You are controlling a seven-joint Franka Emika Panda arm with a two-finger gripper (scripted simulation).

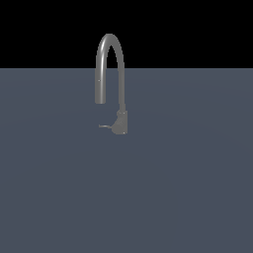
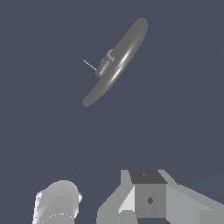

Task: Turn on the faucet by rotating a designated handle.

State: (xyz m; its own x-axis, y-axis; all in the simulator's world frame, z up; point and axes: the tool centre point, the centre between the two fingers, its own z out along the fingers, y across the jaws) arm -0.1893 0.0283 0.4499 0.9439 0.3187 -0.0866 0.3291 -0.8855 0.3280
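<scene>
The faucet (image 1: 120, 74) is a dark grey gooseneck tap standing upright on the flat grey floor. Its spout arches toward the exterior view's left from a small blocky base (image 1: 120, 122). The handle (image 1: 105, 126) is a thin short lever sticking out of the base toward the exterior view's left, below the spout's mouth. The wrist view looks down on the faucet (image 2: 118, 61) and the handle (image 2: 90, 65) from well above. A grey blocky part of my gripper (image 2: 148, 199) shows at that picture's edge, far from the faucet. Its fingertips are shown. The arm is absent from the exterior view.
The grey floor (image 1: 188, 188) stretches around the faucet in every direction. A pale rounded cylinder part of the arm (image 2: 57, 205) shows beside the gripper in the wrist view.
</scene>
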